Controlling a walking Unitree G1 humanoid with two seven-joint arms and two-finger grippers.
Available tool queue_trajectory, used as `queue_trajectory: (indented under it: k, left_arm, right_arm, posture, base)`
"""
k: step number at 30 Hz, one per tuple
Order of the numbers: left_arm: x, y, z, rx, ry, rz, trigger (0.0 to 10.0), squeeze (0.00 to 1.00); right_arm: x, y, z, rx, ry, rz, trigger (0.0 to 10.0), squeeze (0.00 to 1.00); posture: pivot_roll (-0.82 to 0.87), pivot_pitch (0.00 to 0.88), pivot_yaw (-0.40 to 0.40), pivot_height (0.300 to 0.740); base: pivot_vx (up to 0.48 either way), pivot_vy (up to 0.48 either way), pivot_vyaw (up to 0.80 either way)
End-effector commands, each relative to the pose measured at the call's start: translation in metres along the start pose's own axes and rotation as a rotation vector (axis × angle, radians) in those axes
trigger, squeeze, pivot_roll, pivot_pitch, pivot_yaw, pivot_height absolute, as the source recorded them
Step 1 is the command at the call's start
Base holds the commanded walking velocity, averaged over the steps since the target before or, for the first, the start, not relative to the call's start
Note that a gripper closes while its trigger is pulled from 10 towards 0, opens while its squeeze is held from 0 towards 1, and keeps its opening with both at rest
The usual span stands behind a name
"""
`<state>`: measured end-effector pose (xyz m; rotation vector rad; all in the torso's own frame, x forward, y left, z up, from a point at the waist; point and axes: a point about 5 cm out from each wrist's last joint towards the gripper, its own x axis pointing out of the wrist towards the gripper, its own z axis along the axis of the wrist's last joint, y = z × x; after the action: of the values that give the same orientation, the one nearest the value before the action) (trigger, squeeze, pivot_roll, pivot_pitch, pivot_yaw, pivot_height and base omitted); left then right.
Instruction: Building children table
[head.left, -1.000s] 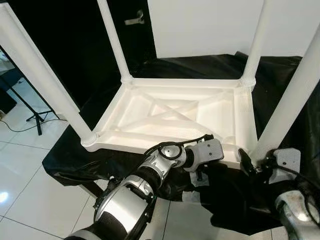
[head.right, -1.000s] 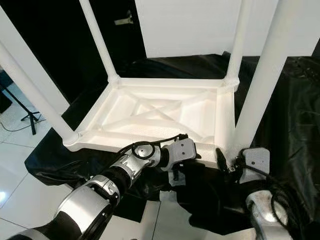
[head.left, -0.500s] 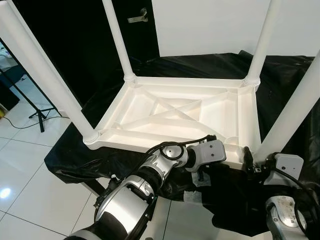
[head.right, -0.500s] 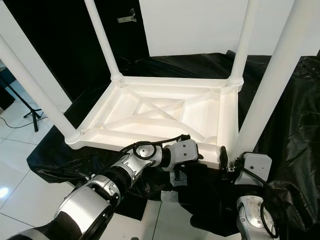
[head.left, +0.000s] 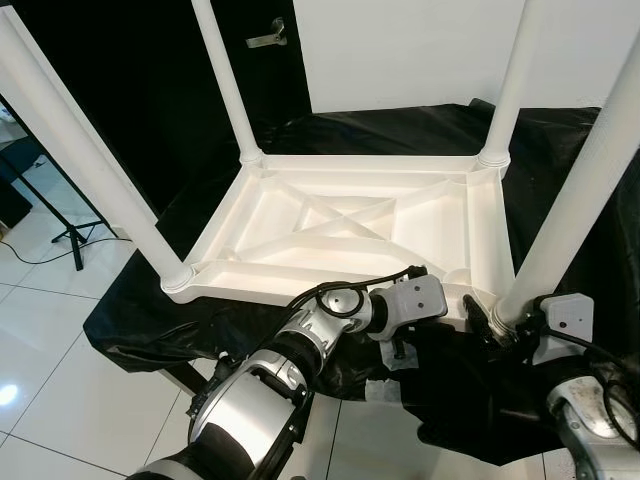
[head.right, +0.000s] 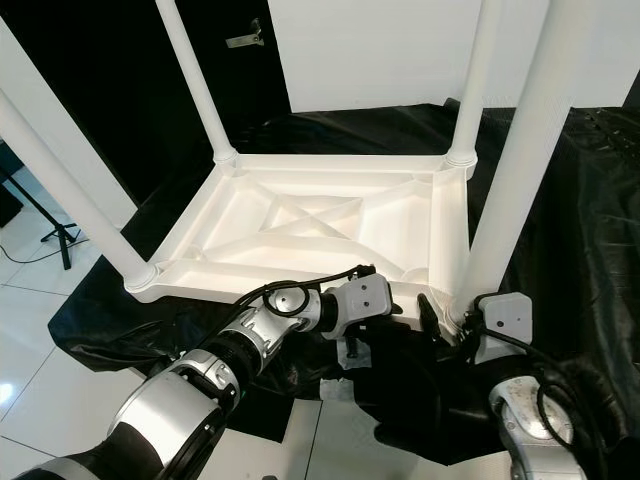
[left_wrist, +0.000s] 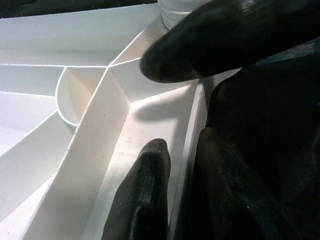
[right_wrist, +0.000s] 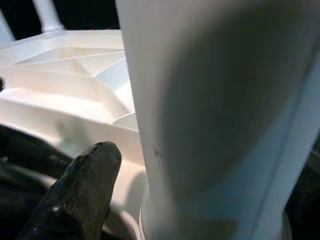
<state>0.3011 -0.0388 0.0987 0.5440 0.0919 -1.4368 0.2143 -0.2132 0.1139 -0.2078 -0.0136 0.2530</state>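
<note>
Upturned white table (head.left: 350, 225) on black cloth (head.left: 560, 180); right gripper (head.left: 485, 325) grasps the near leg (head.left: 575, 210); left gripper (left_wrist: 165, 110), fingers parted, straddles the table's rim beside it

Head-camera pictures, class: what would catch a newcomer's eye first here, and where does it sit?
The white children's table, upside down on a black sheet, its four legs pointing up. At its near edge the left end effector straddles the rim, and the right end effector is at the base of the near right leg.
</note>
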Motion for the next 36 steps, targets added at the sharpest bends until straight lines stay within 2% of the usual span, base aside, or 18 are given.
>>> queue_trajectory:
  k: [1,4,5,7,8,9,10,18,20,21,23,24,25,26,27,29,32,36]
  left_arm:
    - [0.004,-0.012,-0.021,-0.075,0.078,0.069,10.0,0.00]
    - [0.004,-0.012,-0.021,-0.077,0.079,0.071,10.0,0.00]
    - [0.004,-0.012,-0.021,-0.078,0.079,0.072,10.0,0.00]
    - [0.004,-0.012,-0.021,-0.078,0.079,0.072,10.0,0.00]
    - [0.004,-0.012,-0.021,-0.078,0.078,0.072,10.0,0.00]
    - [0.004,-0.012,-0.021,-0.078,0.078,0.072,10.0,0.00]
    - [0.004,-0.011,-0.020,-0.076,0.077,0.073,10.0,0.00]
    - [0.004,-0.011,-0.019,-0.074,0.076,0.073,10.0,0.00]
    - [0.004,-0.010,-0.019,-0.074,0.077,0.074,10.0,0.00]
    - [0.004,-0.010,-0.019,-0.074,0.077,0.074,10.0,0.00]
    - [0.004,-0.010,-0.019,-0.073,0.077,0.074,10.0,0.00]
    - [0.004,-0.010,-0.019,-0.073,0.077,0.074,10.0,0.00]
    - [0.004,-0.010,-0.019,-0.073,0.077,0.074,10.0,0.00]
    - [0.004,-0.010,-0.019,-0.073,0.077,0.074,10.0,0.00]
    - [0.004,-0.010,-0.019,-0.073,0.077,0.074,10.0,0.00]
    - [0.003,-0.010,-0.019,-0.072,0.078,0.075,10.0,0.00]
    - [0.003,-0.010,-0.020,-0.072,0.079,0.073,10.0,0.00]
    - [0.004,-0.011,-0.020,-0.072,0.078,0.068,10.0,0.00]
  right_arm:
    - [0.002,0.024,-0.010,0.055,0.051,0.195,10.0,0.00]
    - [0.001,0.019,-0.013,0.043,0.078,0.255,10.0,0.00]
    - [0.001,0.015,-0.014,0.036,0.091,0.278,8.7,0.00]
    - [0.001,0.013,-0.014,0.032,0.099,0.295,8.7,0.00]
    - [0.000,0.010,-0.014,0.029,0.107,0.313,0.9,0.00]
    - [0.000,0.010,-0.014,0.029,0.107,0.313,0.9,0.00]
    - [-0.001,0.006,-0.015,0.023,0.123,0.341,0.0,0.00]
    - [-0.005,0.005,-0.020,0.030,0.174,0.377,0.0,0.00]
    - [-0.009,0.020,-0.026,0.070,0.186,0.327,0.0,0.00]
    - [-0.009,0.020,-0.026,0.070,0.186,0.327,0.0,0.00]
    - [-0.008,0.026,-0.028,0.081,0.184,0.272,0.0,0.00]
    - [-0.007,0.029,-0.030,0.110,0.179,0.171,0.0,0.00]
    - [-0.007,0.029,-0.030,0.110,0.179,0.171,0.0,0.00]
    - [-0.007,0.031,-0.032,0.126,0.173,0.046,0.0,0.00]
    - [-0.007,0.031,-0.032,0.126,0.173,0.046,0.0,0.00]
    - [-0.011,0.029,-0.028,0.129,0.113,-0.192,0.0,0.00]
    - [-0.015,0.027,-0.025,0.120,0.067,-0.289,0.0,0.00]
    - [-0.017,0.025,-0.024,0.111,0.052,-0.335,0.0,0.00]
  posture:
    - [0.00,0.000,0.096,0.740]
    - [0.00,0.000,0.096,0.740]
    - [0.00,0.000,0.097,0.740]
    - [0.00,0.000,0.097,0.740]
    - [0.00,0.000,0.098,0.740]
    - [0.00,0.000,0.098,0.740]
    - [0.00,0.000,0.100,0.740]
    - [0.00,0.000,0.100,0.740]
    - [0.00,0.000,0.100,0.740]
    - [0.00,0.000,0.100,0.740]
    - [0.00,0.000,0.100,0.740]
    - [0.00,0.000,0.099,0.740]
    - [0.00,0.000,0.099,0.740]
    - [0.00,0.000,0.099,0.740]
    - [0.00,0.000,0.099,0.740]
    - [0.00,0.000,0.099,0.740]
    - [0.00,0.000,0.100,0.740]
    - [0.00,0.000,0.101,0.740]
  base:
    - [0.000,0.000,0.00]
    - [0.000,0.000,0.00]
    - [0.000,0.000,0.00]
    - [0.000,0.000,0.00]
    - [0.000,0.000,0.00]
    - [0.000,0.000,0.00]
    - [0.000,0.000,0.00]
    - [0.000,0.000,0.00]
    - [0.000,0.000,0.00]
    - [0.000,0.000,0.00]
    - [0.000,0.000,0.00]
    - [0.000,0.000,0.00]
    - [0.000,0.000,0.00]
    - [0.000,0.000,0.00]
    - [0.000,0.000,0.00]
    - [0.000,0.000,0.00]
    - [0.000,0.000,0.00]
    - [0.000,0.000,0.00]
